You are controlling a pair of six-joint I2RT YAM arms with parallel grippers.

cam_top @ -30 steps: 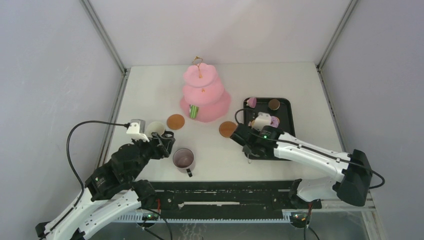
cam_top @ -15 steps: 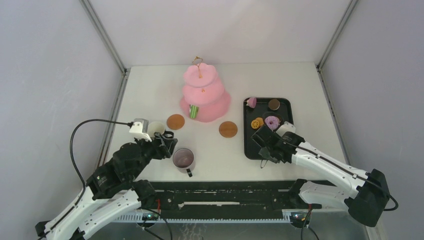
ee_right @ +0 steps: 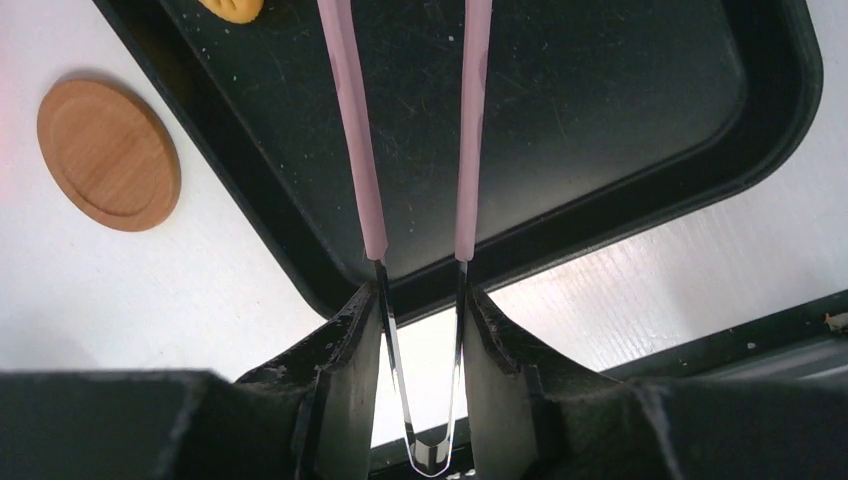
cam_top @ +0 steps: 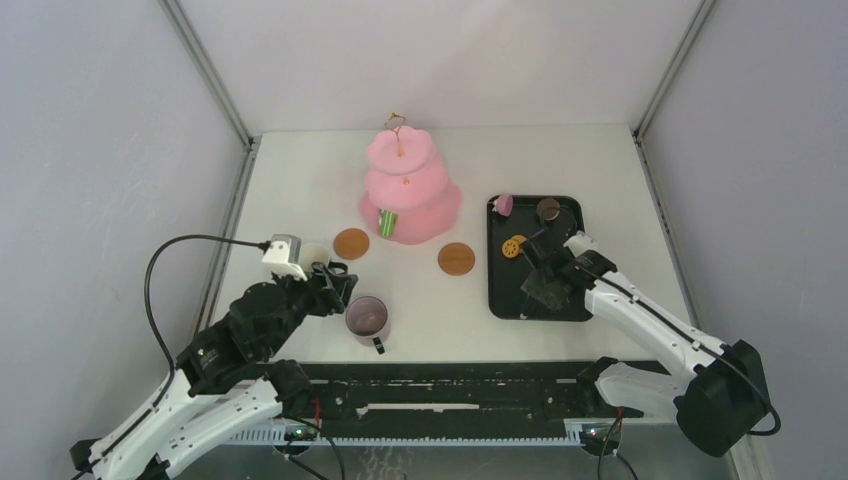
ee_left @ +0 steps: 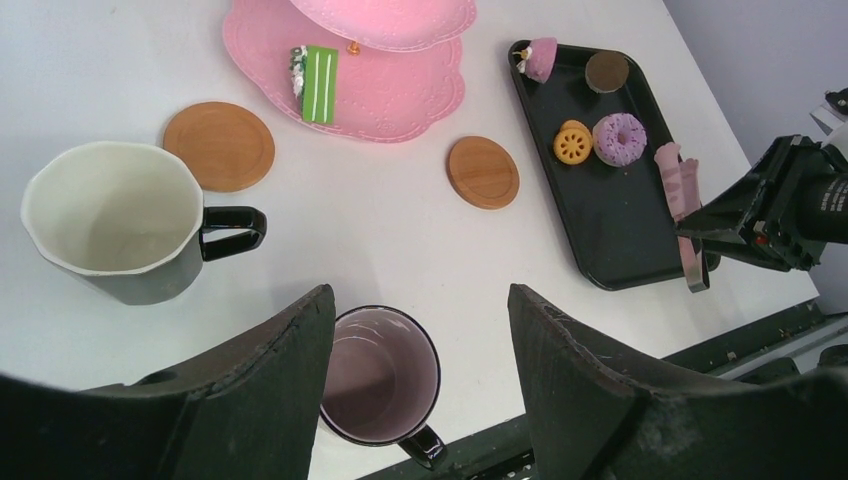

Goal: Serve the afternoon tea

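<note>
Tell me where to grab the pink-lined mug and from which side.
Probably its wall at the rim, from above: the pink-lined mug stands upright with an open mouth, so one finger fits inside, one outside. Keep off the handle, which points toward the near side.

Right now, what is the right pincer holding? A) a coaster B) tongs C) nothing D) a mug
B: the right pincer is clamped on the tongs, whose pink-sleeved arms reach out over the black tray.
</note>
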